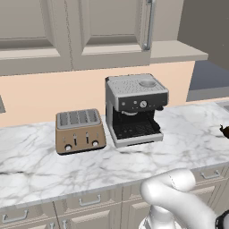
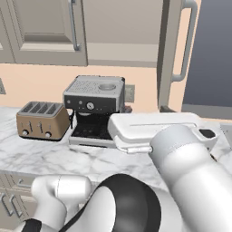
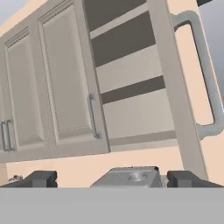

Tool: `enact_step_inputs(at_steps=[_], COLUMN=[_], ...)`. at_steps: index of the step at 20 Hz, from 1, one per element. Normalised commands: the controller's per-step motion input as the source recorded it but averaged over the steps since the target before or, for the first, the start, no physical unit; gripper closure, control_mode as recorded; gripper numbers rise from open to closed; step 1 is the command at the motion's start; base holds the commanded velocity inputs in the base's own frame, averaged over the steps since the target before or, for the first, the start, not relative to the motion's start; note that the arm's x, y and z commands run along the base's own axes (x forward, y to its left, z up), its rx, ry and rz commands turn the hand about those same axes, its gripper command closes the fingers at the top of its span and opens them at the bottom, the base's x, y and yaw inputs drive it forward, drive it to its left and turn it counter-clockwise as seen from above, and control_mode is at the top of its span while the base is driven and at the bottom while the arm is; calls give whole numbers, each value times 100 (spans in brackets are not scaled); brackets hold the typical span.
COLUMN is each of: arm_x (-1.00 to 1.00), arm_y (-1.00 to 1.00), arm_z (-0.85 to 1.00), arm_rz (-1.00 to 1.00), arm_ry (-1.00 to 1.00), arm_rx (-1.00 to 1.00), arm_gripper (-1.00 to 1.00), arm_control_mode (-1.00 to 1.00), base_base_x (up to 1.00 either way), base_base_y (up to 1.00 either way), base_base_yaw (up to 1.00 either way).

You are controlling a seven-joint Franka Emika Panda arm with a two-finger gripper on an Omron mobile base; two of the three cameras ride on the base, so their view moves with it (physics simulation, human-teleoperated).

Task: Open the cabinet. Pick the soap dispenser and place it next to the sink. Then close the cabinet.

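The cabinet hangs above the counter with its right door swung open, seen edge-on, its long bar handle facing right. The left door is closed. Bare shelves show inside the open half. My gripper is open with nothing between its fingertips, and it points up at the cabinet from below, well short of it. My white hand hovers over the counter beside the coffee machine. The soap dispenser and the sink are out of view.
A silver coffee machine and a tan toaster stand on the white marble counter. A small dark brown thing is cut off at the right edge. Drawers run below the counter.
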Motion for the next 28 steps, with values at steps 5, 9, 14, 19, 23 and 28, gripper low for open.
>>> enact_step_inputs(at_steps=[5, 9, 14, 19, 23, 28], arm_x=[36, 39, 51, 52, 47, 49], arm_y=[-13, -5, -29, -48, -61, -42], arm_z=[-15, -20, -4, -4, -8, -13], arm_rz=[18, 16, 16, 9, 7, 10], arm_ry=[0, 0, 0, 0, 0, 0], arm_rx=[0, 0, 0, 0, 0, 0], arm_gripper=[-100, -100, -100, -100, -100, -100], arm_control_mode=[-100, -100, -100, -100, -100, -100], base_base_x=[0, 0, 0, 0, 0, 0], base_base_y=[0, 0, 0, 0, 0, 0], base_base_yaw=[0, 0, 0, 0, 0, 0])
